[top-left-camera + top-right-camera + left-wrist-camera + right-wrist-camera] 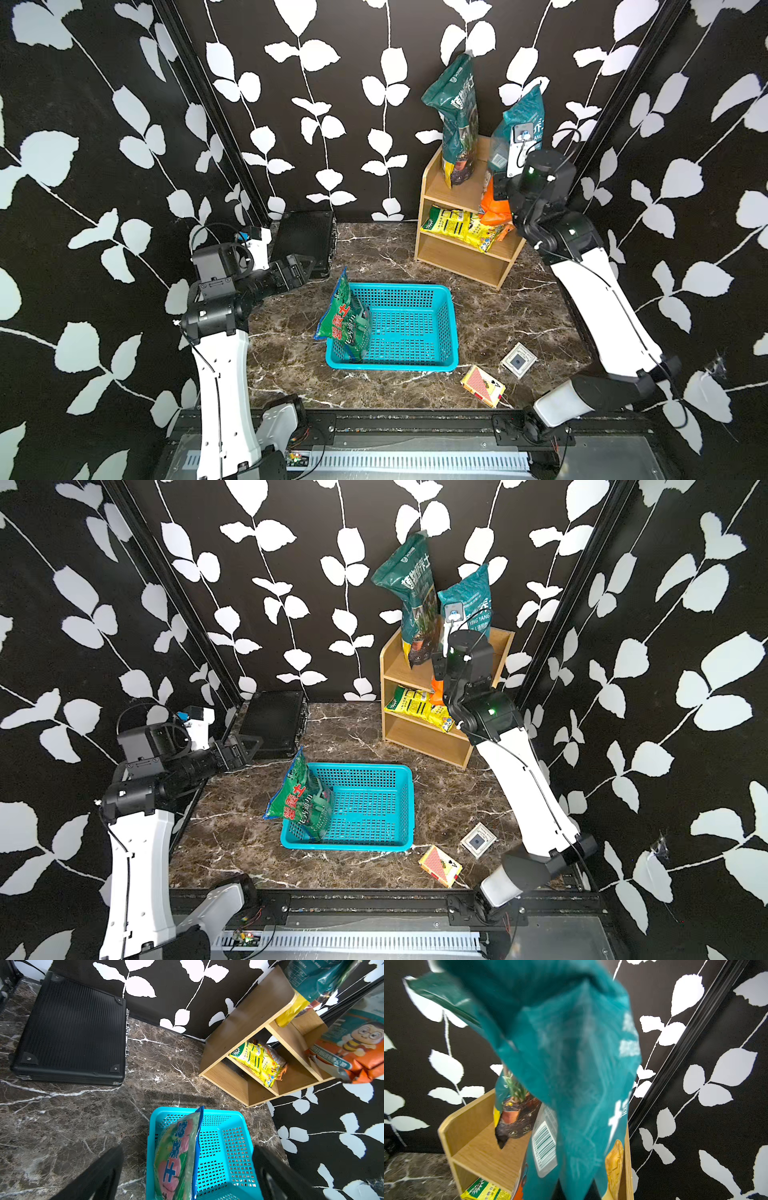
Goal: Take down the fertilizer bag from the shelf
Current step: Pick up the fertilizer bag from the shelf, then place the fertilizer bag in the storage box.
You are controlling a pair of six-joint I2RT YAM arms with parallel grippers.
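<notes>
The light-brown wooden shelf (430, 195) (390, 667) stands at the back right. On the right end of its top tier stands the fertilizer bag (521, 120) (469, 592), teal with an orange base. My right gripper (500, 189) (574, 1192) is shut on the bag's lower part, and the bag (571, 1064) fills the right wrist view. In the left wrist view the bag's orange base with a bee cartoon (357, 1043) juts out past the shelf's front edge. My left gripper (305, 266) (187, 1178) hangs open and empty near the blue basket's left end.
A dark green bag (455, 120) stands on the top tier and a yellow bag (461, 226) lies on the middle tier. The blue basket (453, 316) holds a green bag (345, 324). A black case (305, 237) lies back left. A card box (484, 384) and a square tile (518, 359) lie front right.
</notes>
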